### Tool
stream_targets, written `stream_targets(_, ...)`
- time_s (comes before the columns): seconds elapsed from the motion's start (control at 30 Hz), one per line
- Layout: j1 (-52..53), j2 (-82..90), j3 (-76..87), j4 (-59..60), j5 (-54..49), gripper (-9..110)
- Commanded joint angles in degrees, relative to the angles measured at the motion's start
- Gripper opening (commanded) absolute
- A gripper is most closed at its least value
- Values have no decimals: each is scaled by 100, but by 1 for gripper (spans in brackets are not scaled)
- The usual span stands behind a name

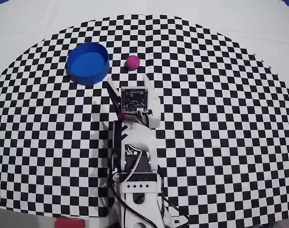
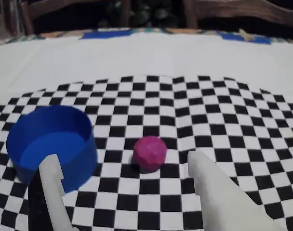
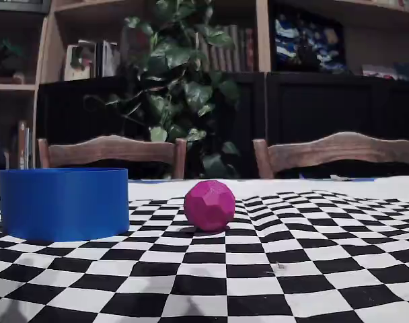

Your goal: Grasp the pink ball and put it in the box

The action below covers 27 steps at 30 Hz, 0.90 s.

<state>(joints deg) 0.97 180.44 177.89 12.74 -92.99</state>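
Two fingers of my tool (image 2: 122, 175) stand wide apart, holding nothing; the ball (image 2: 150, 152) sits on the bench just ahead between them, the box (image 2: 52, 144) ahead-left. A skewed approach could roll the ball away.

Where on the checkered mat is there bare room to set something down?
Bare: the mat's whole right half in the overhead view, and the strip left of the arm. Crowded: the top-left, where the box, pink ball and open gripper cluster.

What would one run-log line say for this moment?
gripper: open, short of ball | pink ball: on checkered mat, ungrasped | box: empty, beside ball | step: approach
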Motion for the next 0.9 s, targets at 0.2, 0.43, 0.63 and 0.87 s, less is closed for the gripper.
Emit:
stream_targets(0.2,0,-255,44,-105,-53,30)
stream_targets(0.43,44,-299,44,-105,-62,30)
stream_targets(0.63,105,-554,44,-97,-62,30)
stream_targets(0.87,44,-712,44,-123,-62,30)
